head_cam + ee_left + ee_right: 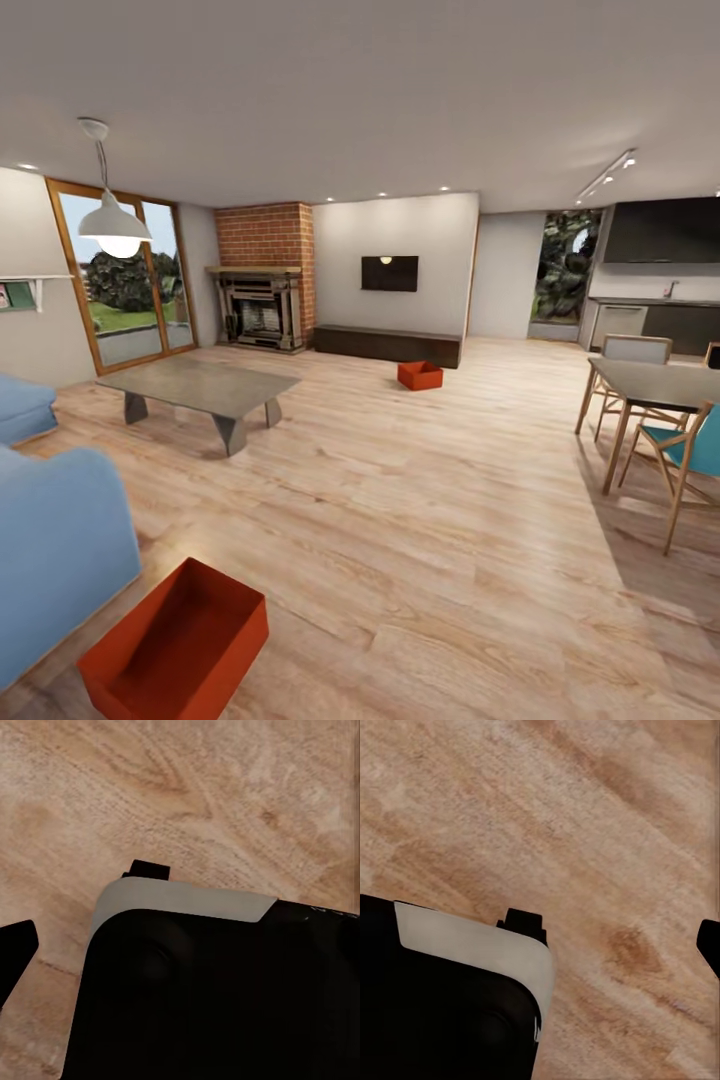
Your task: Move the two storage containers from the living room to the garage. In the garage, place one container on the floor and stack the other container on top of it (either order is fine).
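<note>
Two orange-red storage containers stand on the living room's wood-plank floor. The near container lies at the bottom left beside the blue sofa, open side up. The far container rests in front of the low dark TV bench. My left gripper hangs over my own black base and the planks, one dark fingertip out at the frame's edge. My right gripper does the same, with its fingertip at the opposite edge. Both are spread wide and hold nothing.
A low grey table stands mid-left. A dining table with wooden chairs occupies the right side. A brick fireplace and glass doors line the back left. Dark kitchen cabinets sit back right. Open plank floor stretches between.
</note>
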